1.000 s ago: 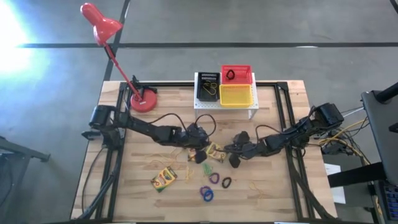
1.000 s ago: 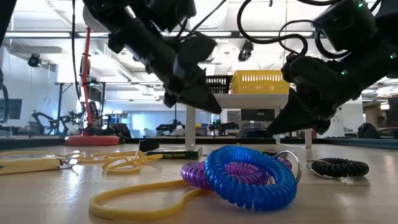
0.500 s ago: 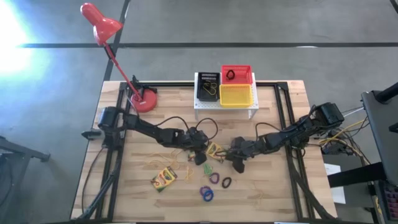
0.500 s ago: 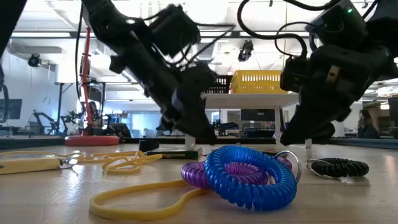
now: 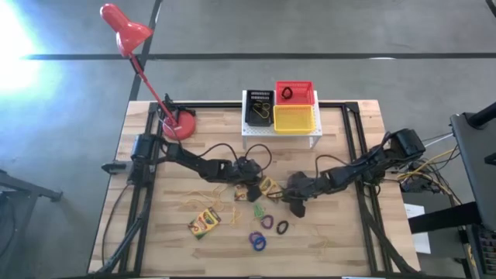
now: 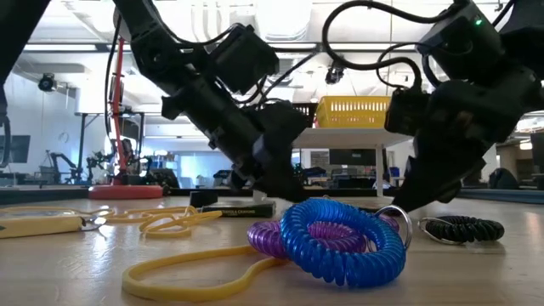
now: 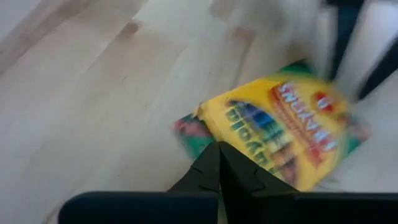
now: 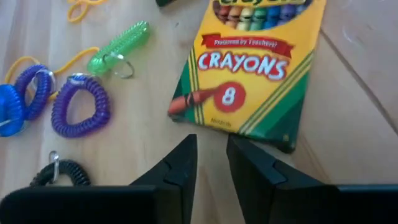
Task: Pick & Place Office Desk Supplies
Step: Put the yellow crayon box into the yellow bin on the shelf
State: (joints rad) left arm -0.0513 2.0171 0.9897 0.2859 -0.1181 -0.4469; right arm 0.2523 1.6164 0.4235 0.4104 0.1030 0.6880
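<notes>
A: What has changed over the last second?

B: Both arms have come lower over the middle of the bench (image 5: pixel 325 240). The left gripper (image 7: pixel 219 163) has its fingers pressed together, holding nothing, tips just beside the crayon box (image 7: pixel 283 127). The right gripper (image 8: pixel 210 155) had its fingers together a second ago; now a narrow gap shows between them, and they point at the box's near edge without touching it.

A: So the box isn't lifted?

B: No, it lies flat on the wood between the two grippers (the second crayon box (image 5: pixel 204 222) sits well apart, nearer the front edge). The purple ring (image 8: pixel 81 104), blue ring (image 8: pixel 12 106), green ring (image 8: pixel 118 46) and black ring (image 8: pixel 59 171) lie nearby, untouched.

A: Meaning?

B: I judge the right fingers are closing for a grasp, with the left ones bracing the box.
</notes>
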